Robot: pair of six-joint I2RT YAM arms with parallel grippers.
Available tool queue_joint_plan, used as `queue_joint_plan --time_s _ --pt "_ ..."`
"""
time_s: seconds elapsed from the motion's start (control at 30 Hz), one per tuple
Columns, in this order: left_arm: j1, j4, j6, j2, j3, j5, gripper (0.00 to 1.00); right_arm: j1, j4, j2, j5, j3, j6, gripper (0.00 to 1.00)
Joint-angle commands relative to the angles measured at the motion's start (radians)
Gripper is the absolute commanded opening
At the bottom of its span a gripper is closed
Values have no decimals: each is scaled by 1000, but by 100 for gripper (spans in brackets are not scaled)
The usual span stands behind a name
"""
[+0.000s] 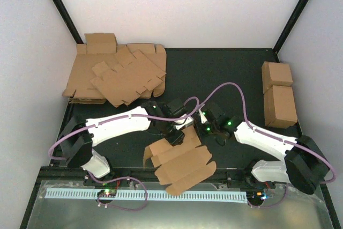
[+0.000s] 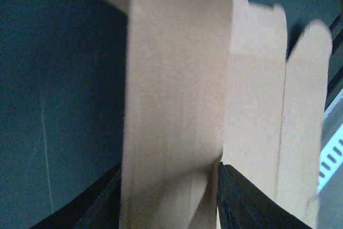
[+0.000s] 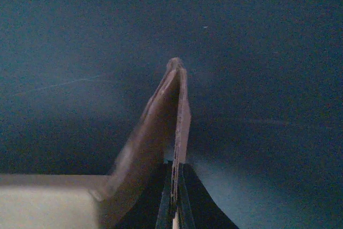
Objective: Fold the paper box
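Observation:
The paper box (image 1: 182, 167) is a brown die-cut sheet, partly folded, at the front middle of the dark table. Its near end hangs over the front edge. My left gripper (image 1: 174, 135) comes in from the left at the box's far end. In the left wrist view a folded panel of the box (image 2: 177, 105) fills the gap between my left gripper's (image 2: 169, 207) two black fingers. My right gripper (image 1: 197, 128) meets the same far end from the right. In the right wrist view my right gripper (image 3: 174, 172) is shut on a thin upright flap (image 3: 172, 111) seen edge-on.
A heap of overlapping cardboard sheets (image 1: 115, 76) lies at the back left, with a flat panel sticking out at its far edge. Two brown cuboids (image 1: 278, 92) stand at the right edge. A white perforated rail (image 1: 161, 194) runs along the front. Walls close in on three sides.

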Motion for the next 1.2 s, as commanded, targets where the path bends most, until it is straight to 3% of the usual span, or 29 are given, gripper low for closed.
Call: queue_joint_plan --time_s 0.0,0.13,0.4,0.53,0.6,1.03,1.17 --pt "2 132 -22 -35 7 -8 45 26 81 -36 -168 -14 63 6" --pt "4 133 -39 -36 3 -36 45 26 57 -32 -180 -8 52 5" --pt "15 87 -54 -28 10 -111 46 25 -97 -88 -51 5 7 5" --pt "15 76 -39 -35 1 -100 65 25 -94 -98 -34 4 -8 4" --pt "15 70 -25 -35 -10 -93 69 25 -85 -99 -29 5 -16 3" --pt "3 71 81 -62 -68 -77 73 25 -62 -120 -11 -3 -48 2" --pt "3 59 92 -63 -59 -92 65 26 -58 -123 -10 -1 -56 2"
